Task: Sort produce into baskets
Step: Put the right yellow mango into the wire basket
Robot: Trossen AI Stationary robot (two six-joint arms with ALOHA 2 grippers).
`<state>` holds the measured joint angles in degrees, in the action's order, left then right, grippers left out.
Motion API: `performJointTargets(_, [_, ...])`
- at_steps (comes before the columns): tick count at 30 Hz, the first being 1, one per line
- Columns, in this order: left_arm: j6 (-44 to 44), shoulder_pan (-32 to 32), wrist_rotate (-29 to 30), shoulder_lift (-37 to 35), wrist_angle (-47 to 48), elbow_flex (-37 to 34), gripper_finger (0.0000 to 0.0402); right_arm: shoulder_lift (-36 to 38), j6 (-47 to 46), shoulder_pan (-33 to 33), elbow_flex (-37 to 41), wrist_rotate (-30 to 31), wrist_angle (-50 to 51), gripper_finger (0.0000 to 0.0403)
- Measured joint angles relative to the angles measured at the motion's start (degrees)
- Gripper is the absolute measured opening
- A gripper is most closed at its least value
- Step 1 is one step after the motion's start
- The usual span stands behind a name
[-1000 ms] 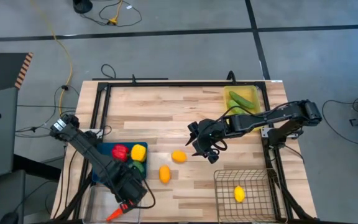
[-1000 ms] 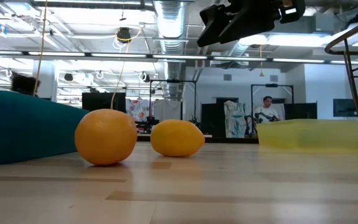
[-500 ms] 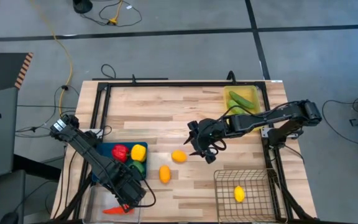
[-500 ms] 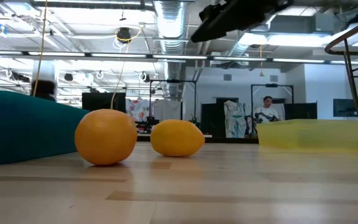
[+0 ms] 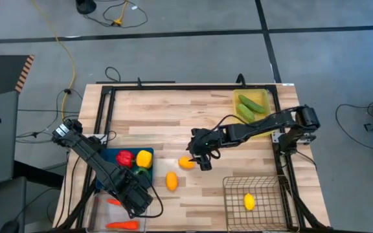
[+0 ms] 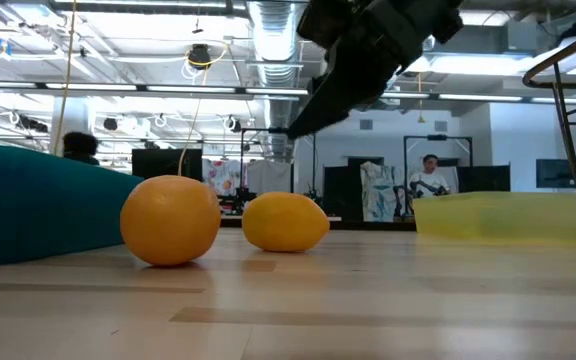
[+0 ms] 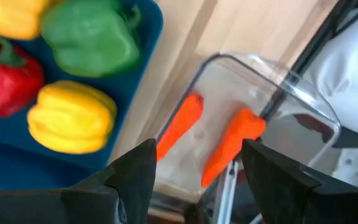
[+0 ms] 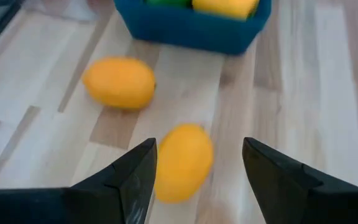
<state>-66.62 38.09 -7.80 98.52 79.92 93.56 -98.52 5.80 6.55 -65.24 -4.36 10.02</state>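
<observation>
Right now the right gripper point(image 5: 203, 157) hangs over the middle of the wooden table point(image 5: 173, 116) with its two fingers spread wide and empty; in the right wrist view a yellow-orange lemon point(image 8: 183, 161) lies on the boards between them, not visibly touched by either. A second lemon point(image 8: 119, 82) rests near it, closer to the blue tray point(image 8: 191, 28). From above, the first lemon point(image 5: 186, 162) sits just beside the gripper and the second point(image 5: 171, 180) lies a little nearer the front edge. At table height the two lemons point(image 6: 169, 220) point(image 6: 285, 222) show side by side, with the right arm slanting down above them.

Over at the table's front left corner, the left gripper point(image 5: 136, 200) hovers by the clear plastic bin point(image 5: 96, 210), its fingers parted and holding nothing. Two orange carrots point(image 7: 180, 124) point(image 7: 232, 140) lie inside the bin. Just beside it, the blue tray holds a red bell pepper point(image 5: 125, 158), two yellow bell peppers point(image 5: 144, 157) and a green bell pepper point(image 7: 92, 37).

Farther right, the wire mesh basket point(image 5: 228, 200) holds one lemon point(image 5: 249, 202), and the translucent yellow tray point(image 5: 264, 97) at the back right holds green cucumbers point(image 5: 251, 105).
</observation>
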Motion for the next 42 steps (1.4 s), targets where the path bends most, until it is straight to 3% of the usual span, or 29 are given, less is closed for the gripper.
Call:
performJointTargets(16, [5.2, -2.7, 2.8, 0.0, 0.1, 0.0, 0.0222, -3.8, -9.5, -1.2, 0.0, 0.0, -3.5, 0.0266])
performJointTargets(42, [6.9, -4.0, 5.7, 0.0, 0.1, 0.0, 0.0222, -5.1, -11.8, 0.4, 0.1, 3.2, -3.4, 0.0266])
